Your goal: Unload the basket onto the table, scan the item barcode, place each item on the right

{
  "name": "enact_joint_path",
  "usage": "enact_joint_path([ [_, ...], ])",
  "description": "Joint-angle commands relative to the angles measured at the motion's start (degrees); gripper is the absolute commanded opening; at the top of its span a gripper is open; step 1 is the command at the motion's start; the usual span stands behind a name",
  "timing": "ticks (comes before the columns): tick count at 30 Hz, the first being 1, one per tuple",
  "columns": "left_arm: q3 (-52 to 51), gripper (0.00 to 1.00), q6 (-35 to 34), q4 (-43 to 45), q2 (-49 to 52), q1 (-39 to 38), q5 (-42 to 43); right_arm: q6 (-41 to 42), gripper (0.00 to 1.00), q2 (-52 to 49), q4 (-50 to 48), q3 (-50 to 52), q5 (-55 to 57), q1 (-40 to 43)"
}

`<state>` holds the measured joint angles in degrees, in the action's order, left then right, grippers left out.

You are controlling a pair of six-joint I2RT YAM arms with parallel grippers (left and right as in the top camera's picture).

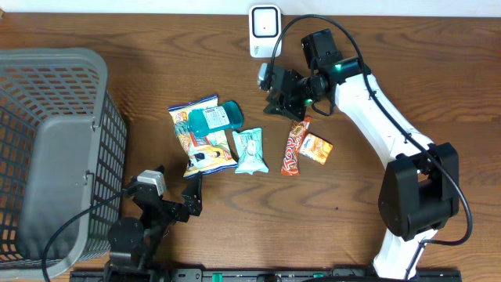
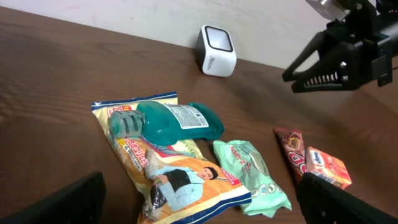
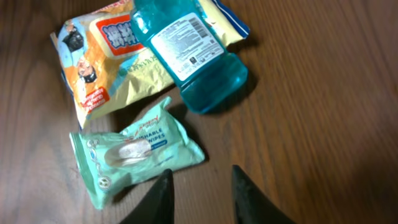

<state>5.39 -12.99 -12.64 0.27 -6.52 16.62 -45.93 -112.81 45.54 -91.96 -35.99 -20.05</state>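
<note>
**Q:** Overhead view — what lies where on the table (image 1: 391,47)?

**A:** Five items cluster mid-table. A blue bottle (image 1: 213,117) lies on its side across the far end of a yellow snack bag (image 1: 202,153). A pale green wipes pack (image 1: 250,150) sits just right of the bag. Farther right, a red candy bar (image 1: 293,147) lies just beside a small orange packet (image 1: 316,148). A white scanner (image 1: 264,27) stands at the far edge, well apart from the items. A grey basket (image 1: 47,157) fills the left side.

**Q:** And the two grippers?

**A:** The left gripper (image 1: 175,182) sits at the near edge, close to the near end of the snack bag. Its fingers (image 2: 68,202) are spread wide and hold nothing. The right gripper (image 1: 274,102) hangs above the table between the scanner and the candy bar. Its fingers (image 3: 158,199) stand a narrow gap apart — bare wood shows between them, nothing gripped.

**Q:** Is any barcode visible?

**A:** Right wrist view: the bottle's white label faces up and carries a small barcode. The bottle rests on the bag, touched by neither gripper.
</note>
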Motion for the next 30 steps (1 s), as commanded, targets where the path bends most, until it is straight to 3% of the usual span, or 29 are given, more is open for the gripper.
enact_joint_path([
  [1,-0.9,0.98,1.2,-1.5,0.0,0.2,0.9,1.4,0.46,0.9,-1.0,-1.0,-0.4,-0.3],
  [4,-0.9,0.98,1.2,-1.5,0.0,0.2,0.9,1.3,0.62,0.6,-3.2,-1.0,-0.4,-1.0],
  [9,-0.9,0.98,1.2,-1.5,0.0,0.2,0.9,2.2,0.69,-1.9,-10.0,-1.0,-0.2,-3.4],
  [13,-0.9,0.98,1.2,-1.5,0.0,0.2,0.9,4.0,0.94,-5.1,-15.1,-1.0,0.4,-7.1],
  [15,-0.9,0.98,1.2,-1.5,0.0,0.2,0.9,3.9,0.99,-6.5,-17.2,-1.0,2.6,-9.0],
  [23,-0.9,0.98,1.2,-1.5,0.0,0.2,0.9,13.0,0.85,-12.2,-35.8,-1.0,20.7,-14.8],
  [27,-0.9,0.98,1.2,-1.5,0.0,0.2,0.9,20.5,0.56,-15.8,-45.8,-1.0,22.6,-15.5],
  [30,-0.9,0.98,1.2,-1.5,0.0,0.2,0.9,25.3,0.43,-18.9,-50.9,-1.3,22.6,-15.5],
])
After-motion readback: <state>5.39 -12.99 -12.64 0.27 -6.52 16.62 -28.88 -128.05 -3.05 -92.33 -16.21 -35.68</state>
